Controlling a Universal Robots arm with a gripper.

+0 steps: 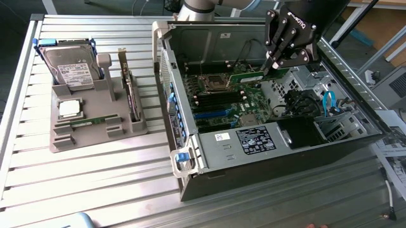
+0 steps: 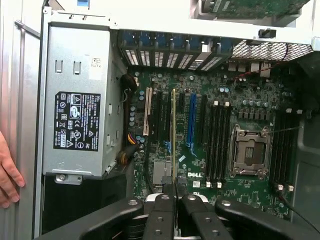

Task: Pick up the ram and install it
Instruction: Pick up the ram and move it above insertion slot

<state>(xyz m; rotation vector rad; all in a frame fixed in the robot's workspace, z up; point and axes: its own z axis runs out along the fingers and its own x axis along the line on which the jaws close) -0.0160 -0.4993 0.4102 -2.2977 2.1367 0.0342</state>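
Open computer case (image 1: 190,161), motherboard (image 1: 250,102) exposed. My gripper (image 1: 274,71) hangs above it clenched on the ram (image 1: 247,76). The stick juts straight off the fingertips, long axis parallel to the black memory slots (image 2: 218,140), which lie beside it toward the processor socket (image 2: 248,152).

- The holder (image 1: 95,142) sits on the table (image 1: 95,175) at the exterior view's left. The open computer case (image 1: 273,166) lies just beside it, on the exterior view's right.
- On the holder, the hard drive (image 1: 73,69) stands at the far end, with the processor chip (image 1: 68,108) nearer. A second memory stick (image 1: 85,121) lies in front of the chip.
- The expansion card (image 1: 130,90) stands upright along the holder's case-side edge.
- Inside the case, the motherboard (image 1: 222,102) lies flat, with the power supply (image 1: 257,140) at its near end.
- The ram (image 2: 173,135) sits between the fingers (image 2: 162,210), above the motherboard.
- A hand (image 2: 7,170) lies outside the case wall, by the power supply.
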